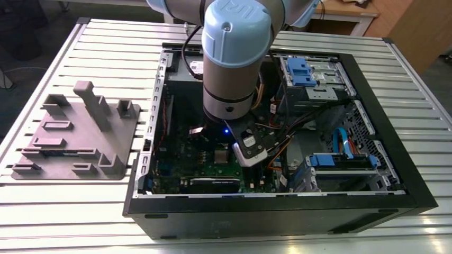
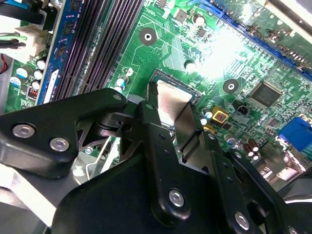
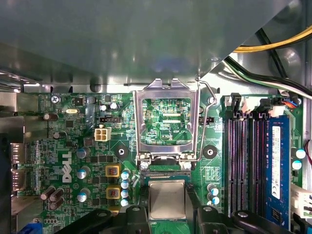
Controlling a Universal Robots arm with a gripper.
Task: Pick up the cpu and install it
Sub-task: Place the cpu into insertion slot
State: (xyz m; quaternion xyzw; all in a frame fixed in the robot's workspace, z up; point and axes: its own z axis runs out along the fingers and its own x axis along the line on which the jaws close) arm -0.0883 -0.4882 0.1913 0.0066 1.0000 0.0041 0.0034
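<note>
The cpu [image 3: 167,197] is a small silvery square lying flat at the black socket on the green motherboard [image 3: 73,146]. The socket frame [image 3: 167,124] stands flipped open just beyond it, with its lever raised. In both wrist views my gripper [image 2: 171,111] straddles the cpu [image 2: 170,97], one black finger [image 2: 148,114] against each opposite edge, so it is shut on the chip. I cannot tell whether the chip is fully seated. In the exterior view the arm [image 1: 233,63] reaches down into the open computer case [image 1: 282,206].
A grey plastic tray [image 1: 78,132] with upright posts sits on the slatted table at the exterior view's left. Memory slots [image 3: 248,161] and a blue stick [image 3: 278,161] run beside the socket. Cables [image 3: 273,44], drive bays [image 1: 310,74] and a metal cage wall [image 3: 122,39] crowd the case.
</note>
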